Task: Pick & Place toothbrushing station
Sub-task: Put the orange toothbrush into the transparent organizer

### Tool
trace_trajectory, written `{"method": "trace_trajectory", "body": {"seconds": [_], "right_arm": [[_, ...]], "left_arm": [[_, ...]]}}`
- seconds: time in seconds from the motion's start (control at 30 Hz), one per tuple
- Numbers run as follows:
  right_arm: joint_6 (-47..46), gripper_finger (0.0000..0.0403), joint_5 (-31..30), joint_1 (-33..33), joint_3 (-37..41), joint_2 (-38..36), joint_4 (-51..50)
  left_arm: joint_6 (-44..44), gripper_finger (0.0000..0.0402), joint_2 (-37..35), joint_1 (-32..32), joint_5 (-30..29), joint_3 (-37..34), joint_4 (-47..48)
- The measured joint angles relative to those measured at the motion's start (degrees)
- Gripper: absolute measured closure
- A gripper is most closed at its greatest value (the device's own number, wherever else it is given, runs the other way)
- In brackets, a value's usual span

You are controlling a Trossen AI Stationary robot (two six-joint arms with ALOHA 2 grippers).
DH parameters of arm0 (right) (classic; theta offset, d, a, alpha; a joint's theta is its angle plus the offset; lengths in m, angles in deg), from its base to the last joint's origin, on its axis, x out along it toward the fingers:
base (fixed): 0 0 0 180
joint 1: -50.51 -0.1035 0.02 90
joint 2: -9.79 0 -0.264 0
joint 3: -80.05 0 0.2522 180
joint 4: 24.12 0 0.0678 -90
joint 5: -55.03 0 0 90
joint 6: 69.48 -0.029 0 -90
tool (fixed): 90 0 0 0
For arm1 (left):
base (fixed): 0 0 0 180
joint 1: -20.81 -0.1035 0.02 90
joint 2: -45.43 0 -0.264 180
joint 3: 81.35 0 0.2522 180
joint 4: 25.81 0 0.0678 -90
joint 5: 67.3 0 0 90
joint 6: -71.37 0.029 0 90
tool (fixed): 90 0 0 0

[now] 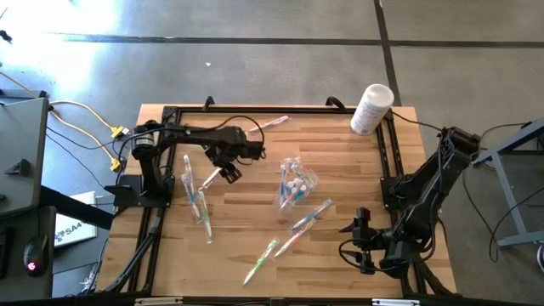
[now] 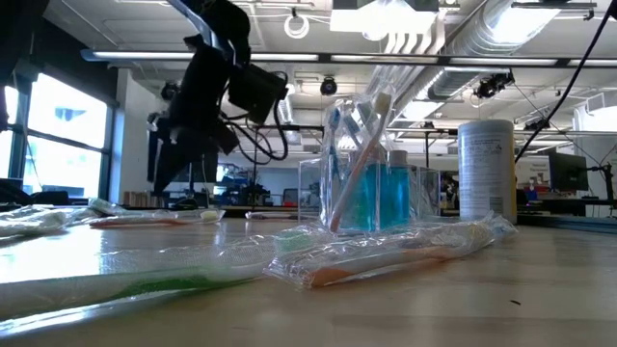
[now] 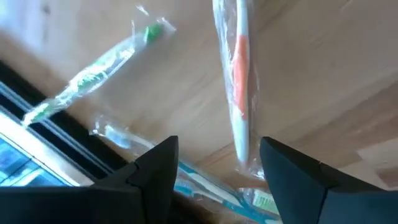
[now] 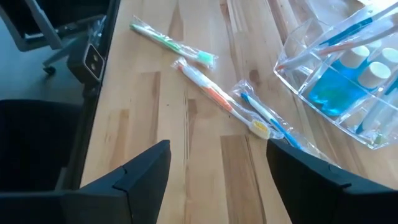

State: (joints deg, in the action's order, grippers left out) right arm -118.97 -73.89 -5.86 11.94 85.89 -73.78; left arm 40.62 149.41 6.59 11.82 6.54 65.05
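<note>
The toothbrushing station, a clear plastic holder [image 1: 297, 183] with toothbrushes and blue tubes standing in it, sits at mid-table; around it I count eight slim wrapped toothbrushes lying loose on the wooden table [image 1: 340, 153]: four at the left [image 1: 197, 197], one near the far edge [image 1: 270, 124], three toward the near edge [image 1: 293, 231]. My left gripper [image 1: 231, 172] hovers over the left group with its fingers spread, holding nothing. My right gripper [image 1: 360, 223] waits at the near right, fingers likewise spread and empty.

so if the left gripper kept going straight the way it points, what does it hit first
Probably the wrapped orange toothbrush, lying on the table between the left gripper's open fingers; depth is hard to judge.
</note>
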Motion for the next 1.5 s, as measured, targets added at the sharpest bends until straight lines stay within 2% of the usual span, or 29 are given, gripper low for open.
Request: {"method": "trace_trajectory", "body": {"seconds": [0.13,0.27,0.7,0.9,0.97,1.03,1.2,1.23,1.37,1.5], "right_arm": [[0.0,0.0144,-0.2,0.0,0.0,1.5,0.0],[0.0,0.0144,-0.2,0.2,0.0,2.4,0.1],[-0.2,0.0144,-3.2,0.2,0.0,3.1,0.6],[-0.2,0.0144,-4.7,0.2,0.0,3.1,0.6],[-0.2,0.0144,-5.8,0.2,0.0,3.1,0.6],[-0.2,0.0144,-6.2,0.1,0.0,3.1,0.6],[-0.2,0.0144,-6.2,0.1,0.0,3.1,0.6],[-0.2,0.0144,-6.2,0.1,0.0,3.1,0.6],[-0.2,0.0144,-6.2,0.1,0.0,3.1,0.6],[-0.2,0.0144,-7.1,0.1,0.0,3.1,0.2]], "left_arm": [[3.6,0.0183,-0.2,-0.6,2.7,-3.0,-9.0],[4.4,0.0183,-0.2,-0.8,1.2,-5.3,-13.1],[4.8,0.0183,-0.6,-1.2,0.3,-13.3,-22.7],[3.4,0.0186,-0.5,-0.6,-0.2,-13.9,-24.2],[3.2,0.0201,-0.5,-0.7,0.7,-13.9,-24.2],[2.9,0.0233,-0.4,-0.2,1.1,-13.9,-24.4],[2.1,0.0368,-0.3,1.4,1.0,-13.9,-25.1],[1.7,0.0382,-0.3,1.7,0.8,-13.9,-24.9],[-2.0,0.0385,-0.4,3.7,-1.3,-12.1,-21.9],[-5.7,0.0394,-1.0,8.5,-5.3,-5.8,-10.0]]}}
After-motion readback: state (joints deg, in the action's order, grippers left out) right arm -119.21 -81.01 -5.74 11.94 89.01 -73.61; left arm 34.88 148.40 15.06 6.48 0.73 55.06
